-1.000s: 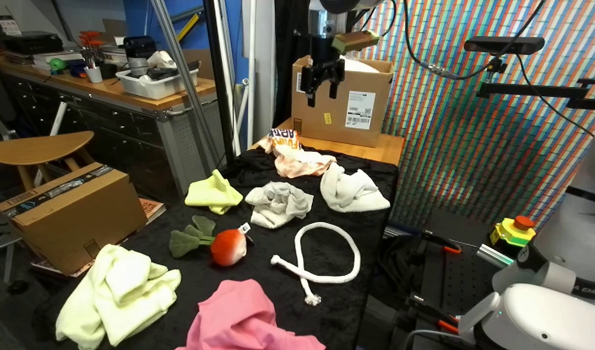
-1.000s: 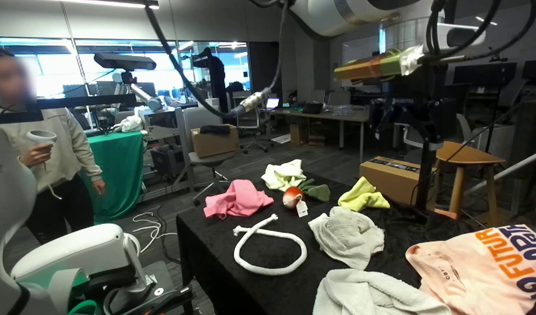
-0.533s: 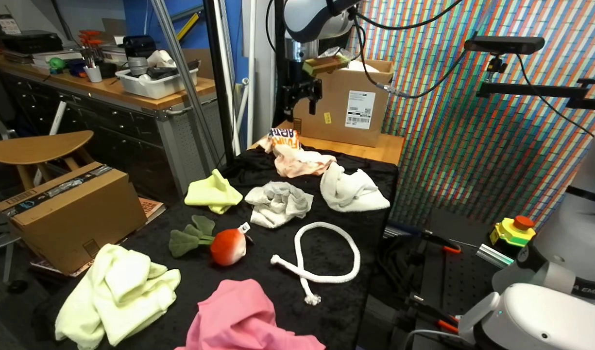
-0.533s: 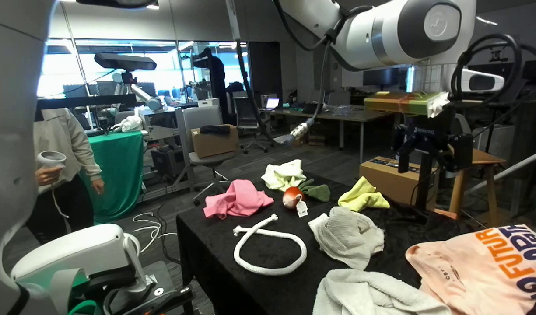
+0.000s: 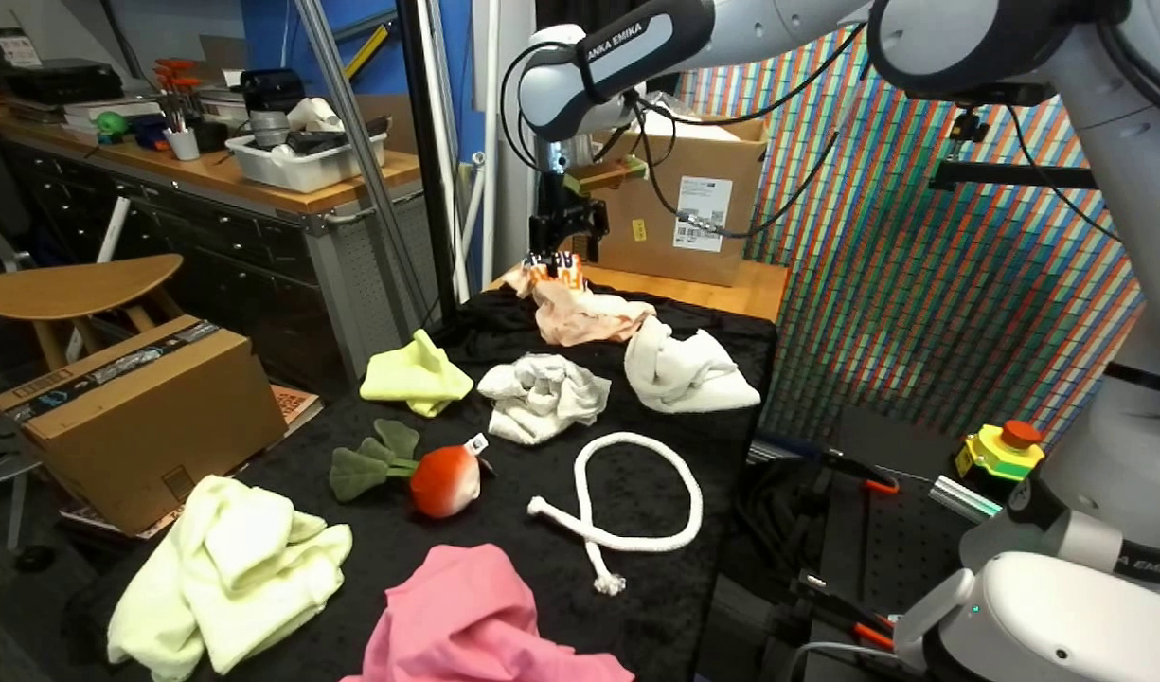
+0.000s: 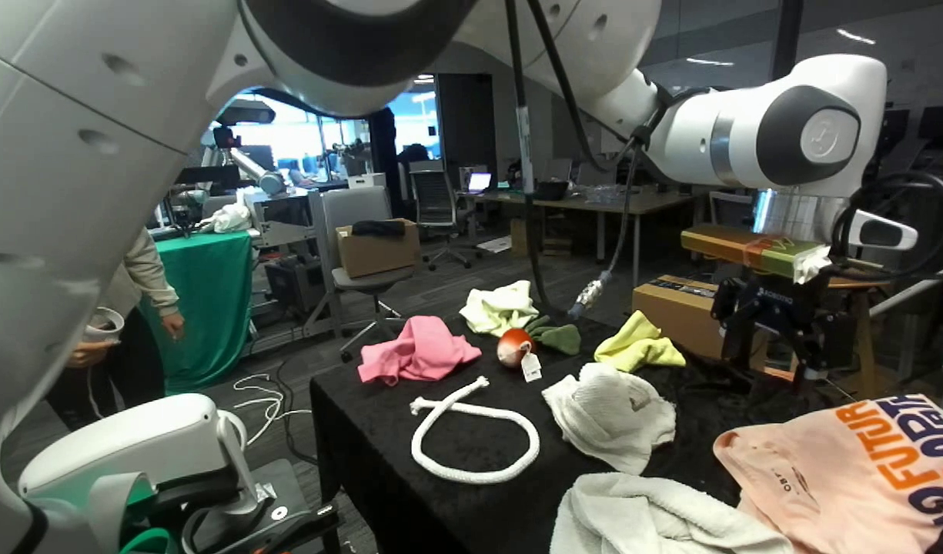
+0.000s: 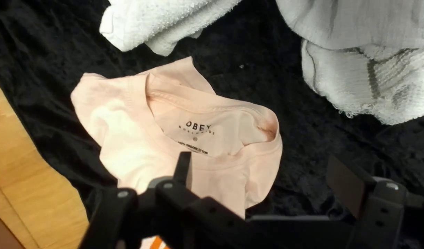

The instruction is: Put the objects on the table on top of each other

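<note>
My gripper (image 7: 257, 159) stands open with nothing held, one finger over the peach-white shirt (image 7: 128, 138) with orange print and the other over black cloth. In an exterior view the gripper (image 6: 771, 371) hovers above the table behind that shirt (image 6: 833, 462). A white towel (image 5: 688, 374) and a crumpled grey-white cloth (image 5: 546, 398) lie nearby, apart from each other. Farther along the black table (image 5: 518, 526) are a small yellow-green cloth (image 5: 414, 379), a larger pale yellow-green cloth (image 5: 239, 568) and a pink cloth (image 5: 475, 616). Each cloth rests separately on the table.
A red plush radish (image 5: 442, 483) with green leaves and a looped white rope (image 5: 636, 544) lie among the cloths. A large cardboard box (image 5: 627, 213) stands on wood behind the shirt. Another box (image 5: 144, 426) and a wooden stool (image 5: 78, 287) stand beside the table.
The arm has reached farther out and my gripper has come down over the shirt, staying open. The cloths, radish and rope have not moved.
</note>
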You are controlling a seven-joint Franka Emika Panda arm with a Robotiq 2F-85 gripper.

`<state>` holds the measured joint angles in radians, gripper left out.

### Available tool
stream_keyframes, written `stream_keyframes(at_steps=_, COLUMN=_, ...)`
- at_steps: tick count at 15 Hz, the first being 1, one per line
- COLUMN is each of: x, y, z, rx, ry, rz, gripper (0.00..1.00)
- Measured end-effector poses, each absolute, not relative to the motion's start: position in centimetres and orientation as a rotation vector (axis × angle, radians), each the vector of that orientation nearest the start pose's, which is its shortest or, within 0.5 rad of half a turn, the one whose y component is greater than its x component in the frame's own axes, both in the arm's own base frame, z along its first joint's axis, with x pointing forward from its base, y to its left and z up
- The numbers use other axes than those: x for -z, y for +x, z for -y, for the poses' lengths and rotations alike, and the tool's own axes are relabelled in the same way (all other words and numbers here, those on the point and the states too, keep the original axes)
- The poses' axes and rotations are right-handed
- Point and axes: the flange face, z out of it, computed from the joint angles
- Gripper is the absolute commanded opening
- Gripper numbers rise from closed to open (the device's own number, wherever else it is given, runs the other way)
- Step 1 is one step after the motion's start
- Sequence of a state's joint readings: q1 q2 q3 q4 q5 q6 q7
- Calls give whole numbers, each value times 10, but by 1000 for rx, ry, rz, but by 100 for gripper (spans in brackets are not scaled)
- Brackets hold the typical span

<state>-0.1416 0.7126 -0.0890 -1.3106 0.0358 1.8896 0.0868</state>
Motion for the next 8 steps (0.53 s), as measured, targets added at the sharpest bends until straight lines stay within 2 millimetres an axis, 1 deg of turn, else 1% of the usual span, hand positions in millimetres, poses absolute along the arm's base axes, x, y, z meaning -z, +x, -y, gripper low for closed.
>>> stream_keyframes(at_steps=5, x=-258, y=721, z=160, rx=-397, ry=-3094, rz=-504, gripper=100)
stream_keyframes(at_steps=8, x=-235, y=727, z=160, rx=-478, ry=-3082, rz=-498, gripper=100)
